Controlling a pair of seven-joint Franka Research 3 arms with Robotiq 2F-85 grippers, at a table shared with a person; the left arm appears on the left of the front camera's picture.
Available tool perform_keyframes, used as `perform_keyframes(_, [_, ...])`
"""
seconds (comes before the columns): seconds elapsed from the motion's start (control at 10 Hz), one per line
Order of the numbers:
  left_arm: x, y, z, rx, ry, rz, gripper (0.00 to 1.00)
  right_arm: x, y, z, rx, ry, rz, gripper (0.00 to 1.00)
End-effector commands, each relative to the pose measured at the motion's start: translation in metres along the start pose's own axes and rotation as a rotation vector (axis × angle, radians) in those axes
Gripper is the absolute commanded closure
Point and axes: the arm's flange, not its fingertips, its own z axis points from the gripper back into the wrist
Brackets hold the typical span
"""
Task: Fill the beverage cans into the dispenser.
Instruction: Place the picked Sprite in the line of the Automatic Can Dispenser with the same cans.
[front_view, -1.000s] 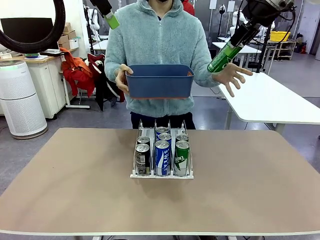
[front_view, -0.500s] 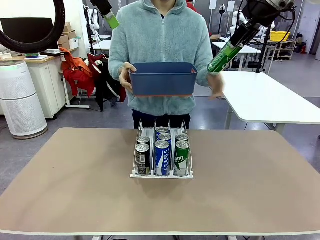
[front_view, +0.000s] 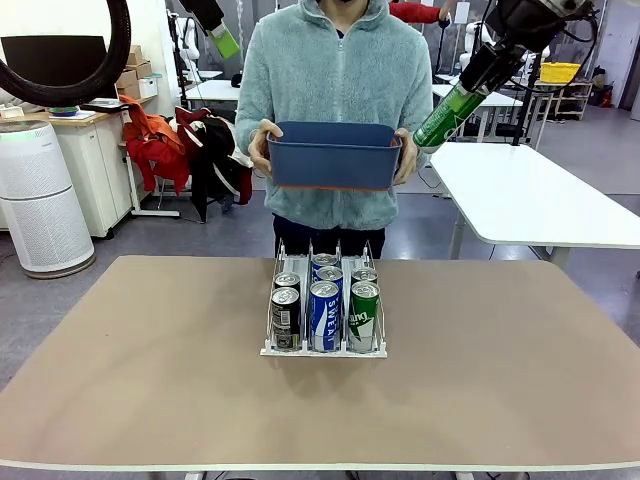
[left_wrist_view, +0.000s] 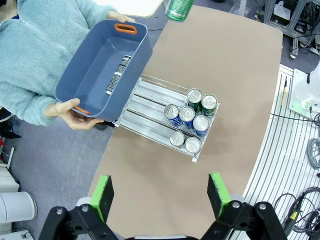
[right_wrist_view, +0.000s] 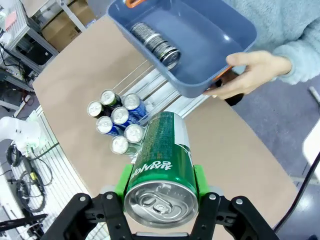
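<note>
- Cans (front_view: 324, 312), seven in all, stand upright in the dispenser (front_view: 323, 352), two to each outer lane and three to the middle one, crowded at its front lip: black in the left lane, blue in the middle, green in the right.
- Dispenser sits near the middle of the worktop (front_view: 130, 370), and the rear stretch of each lane is bare.
- Right fingers (right_wrist_view: 123, 182) pinch a green can (right_wrist_view: 162, 165) at its tab end, one pad on each side.
- That can hangs tilted, high in the air, to the right of the bin (front_view: 330, 160) in the front view.
- Left fingers (left_wrist_view: 104, 194) are spread wide with nothing between them, high over the worktop and looking down on the dispenser.
- Person at the far side holds the blue bin with both hands (front_view: 262, 145), one at each end, at chest height beyond the worktop's far edge.
- Two dark cans lie on their sides on the bin's floor.
</note>
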Motion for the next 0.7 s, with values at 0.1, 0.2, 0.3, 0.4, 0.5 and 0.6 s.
perform_keyframes(0.1, [-0.003,0.0,0.0,0.0,0.013,-0.003,0.0,-0.034,0.042,0.001,-0.018,-0.07,-0.041,0.42])
perform_keyframes(0.2, [-0.003,0.0,0.0,0.0,0.013,-0.003,0.0,-0.045,0.051,-0.007,-0.03,-0.081,-0.053,0.42])
perform_keyframes(0.3, [-0.003,0.0,0.0,0.0,0.013,-0.003,0.0,-0.058,0.058,-0.017,-0.043,-0.08,-0.077,0.42])
perform_keyframes(0.4, [-0.003,0.0,0.0,0.0,0.013,-0.003,0.0,-0.068,0.064,-0.027,-0.063,-0.056,-0.091,0.42])
perform_keyframes(0.5, [-0.003,0.0,0.0,0.0,0.013,-0.003,0.0,-0.076,0.07,-0.04,-0.059,-0.045,-0.096,0.42])
perform_keyframes(0.6, [-0.003,0.0,0.0,0.0,0.013,-0.003,0.0,-0.084,0.079,-0.053,-0.062,-0.023,-0.081,0.42])
